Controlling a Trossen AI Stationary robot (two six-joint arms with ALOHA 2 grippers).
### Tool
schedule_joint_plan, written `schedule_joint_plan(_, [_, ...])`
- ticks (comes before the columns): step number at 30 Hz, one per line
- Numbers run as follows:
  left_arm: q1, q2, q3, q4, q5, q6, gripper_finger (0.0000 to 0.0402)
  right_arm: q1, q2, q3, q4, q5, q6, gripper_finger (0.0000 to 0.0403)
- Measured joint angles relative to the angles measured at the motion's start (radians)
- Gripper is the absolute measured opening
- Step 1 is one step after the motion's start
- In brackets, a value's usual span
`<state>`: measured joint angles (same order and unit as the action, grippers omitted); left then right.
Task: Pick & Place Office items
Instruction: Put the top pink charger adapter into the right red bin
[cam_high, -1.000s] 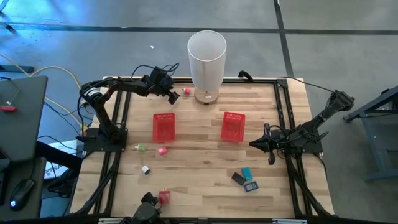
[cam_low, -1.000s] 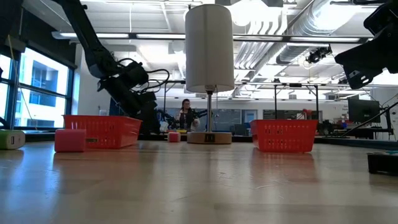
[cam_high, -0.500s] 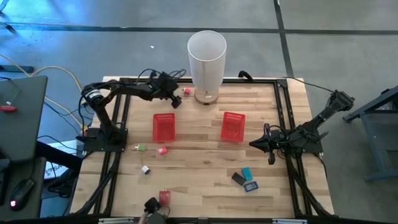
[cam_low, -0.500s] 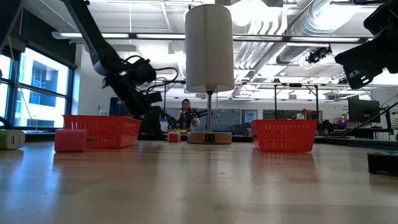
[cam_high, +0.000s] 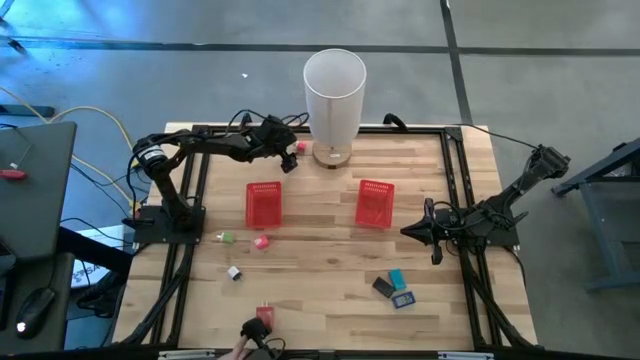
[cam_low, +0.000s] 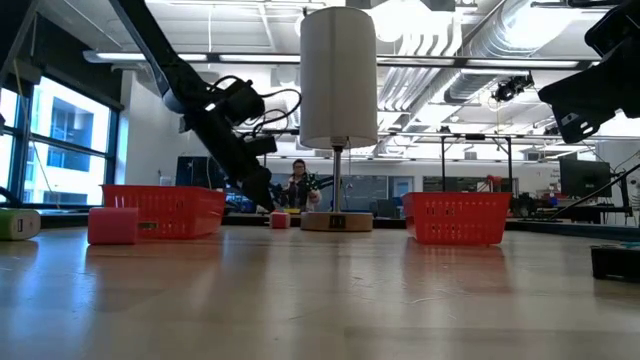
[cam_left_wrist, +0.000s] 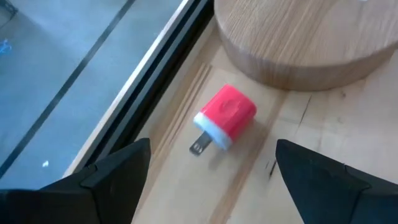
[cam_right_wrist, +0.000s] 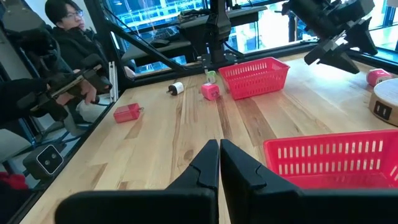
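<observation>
- Left gripper (cam_high: 291, 154): at the far edge of the table, about 11 o'clock from table centre, hovering over a small red charger plug (cam_left_wrist: 225, 116). Fingers (cam_left_wrist: 106, 177) spread wide, one on each side of the plug, not touching it.
- Red charger plug: lies flat on the wood, white cap and metal connector end pointing away from the round wooden base (cam_left_wrist: 298, 37) of the tall white cylinder (cam_high: 334, 95). It sits just beside that base, at its 9 o'clock in the high view (cam_high: 301, 146).
- Right gripper (cam_high: 408, 230): at 3 o'clock, just past the right red mesh basket (cam_high: 374, 203). Fingers pressed together, holding nothing.
- Left red mesh basket (cam_high: 263, 204): at 9 o'clock of the right basket, well apart from it.
- Green item (cam_high: 226, 237) and pink item (cam_high: 262, 241): near each other, at 6 to 7 o'clock of the left basket.
- White-and-black item (cam_high: 234, 273): at 7 o'clock from table centre.
- Red item (cam_high: 265, 316): near edge of table, 7 o'clock; a person's hand (cam_high: 243, 346) is close to it at the table edge.
- Black item (cam_high: 383, 288), teal item (cam_high: 397, 279) and blue item (cam_high: 403, 299): clustered at 5 o'clock, close together.
- A seated person (cam_right_wrist: 59, 43) shows beyond the table in the right wrist view.
</observation>
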<state>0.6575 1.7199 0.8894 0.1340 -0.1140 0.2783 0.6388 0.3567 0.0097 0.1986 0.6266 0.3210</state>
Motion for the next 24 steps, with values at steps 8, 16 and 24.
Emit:
schedule_joint_plan(8, [0.008,0.000,0.000,0.009,0.005,0.016,0.0339,0.000,0.000,0.000,-0.009,0.000,0.000,0.0002])
schedule_joint_plan(16, [0.008,0.000,0.000,0.021,-0.013,0.054,0.0340,0.000,0.000,0.000,-0.009,0.000,0.000,0.0002])
schedule_joint_plan(24, [0.030,0.000,0.000,0.015,-0.016,-0.114,0.0340,0.000,0.000,0.000,-0.009,-0.001,0.000,0.0002])
